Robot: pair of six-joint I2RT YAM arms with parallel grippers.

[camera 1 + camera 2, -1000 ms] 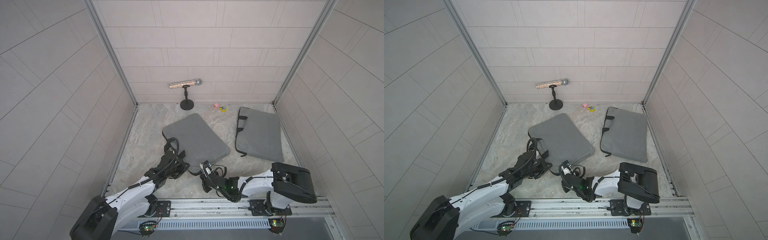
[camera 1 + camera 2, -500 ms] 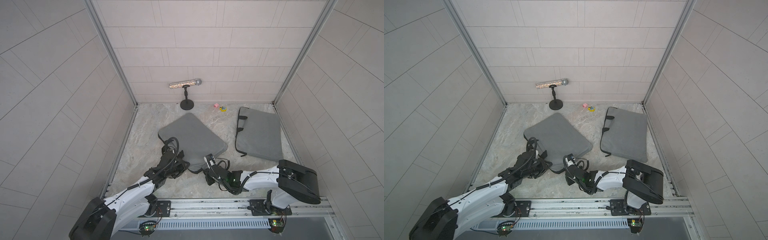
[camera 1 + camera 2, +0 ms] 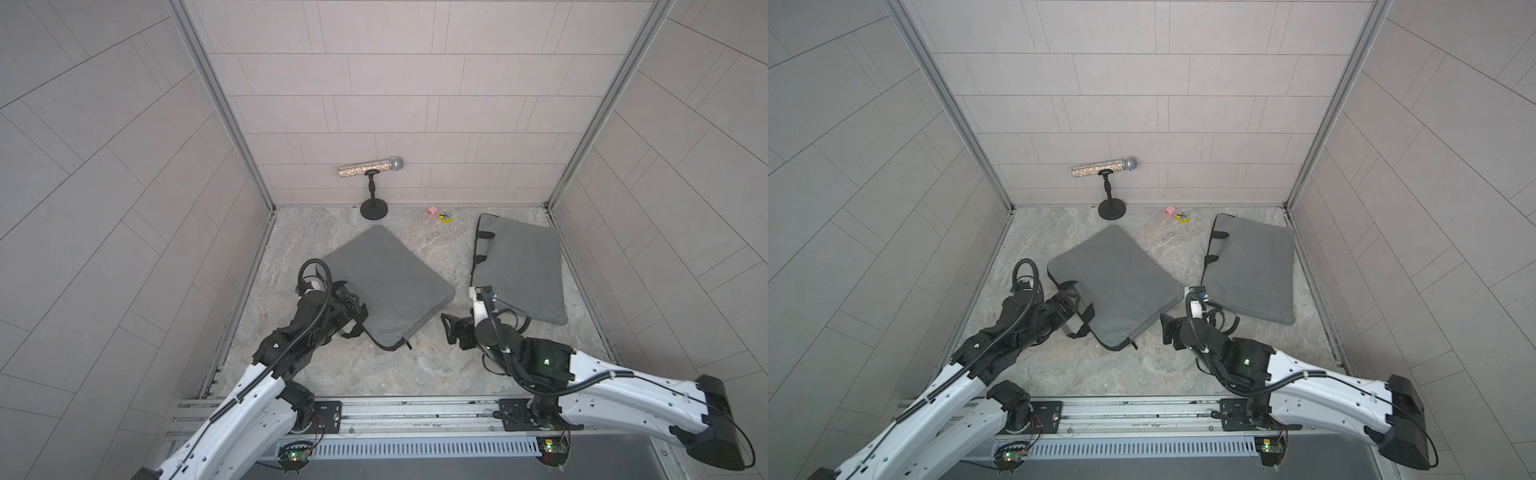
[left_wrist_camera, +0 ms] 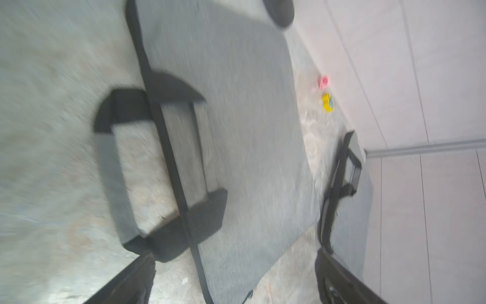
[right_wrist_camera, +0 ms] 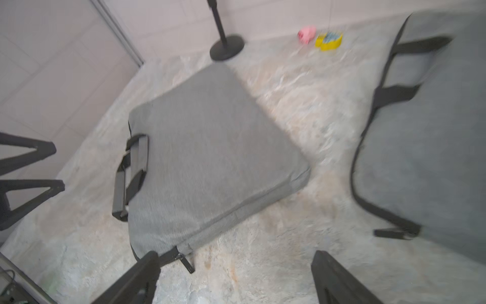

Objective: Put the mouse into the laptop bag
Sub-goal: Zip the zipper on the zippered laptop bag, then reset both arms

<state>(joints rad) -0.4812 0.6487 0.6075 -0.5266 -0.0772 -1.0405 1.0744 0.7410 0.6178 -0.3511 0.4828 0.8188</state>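
A grey laptop bag (image 3: 386,282) (image 3: 1113,278) lies flat mid-floor with its zip run shut to the near corner, where the pull (image 5: 185,260) hangs. A second grey bag (image 3: 519,270) (image 5: 426,158) lies to its right. The mouse is out of view. My left gripper (image 3: 353,307) (image 4: 234,263) is open by the middle bag's handles (image 4: 113,171) and holds nothing. My right gripper (image 3: 451,328) (image 5: 236,263) is open over bare floor, right of the zip corner, between the two bags.
A glitter microphone (image 3: 370,168) on a black stand (image 3: 374,208) is at the back wall. Small pink (image 3: 432,211) and yellow (image 3: 446,216) toys lie beside it. Tiled walls close in left, right and behind. A metal rail (image 3: 415,409) runs along the front.
Both grippers went from shut to open and let go of the middle bag. The right arm drew back to the right, away from the bag's near corner. The bag shifted slightly.
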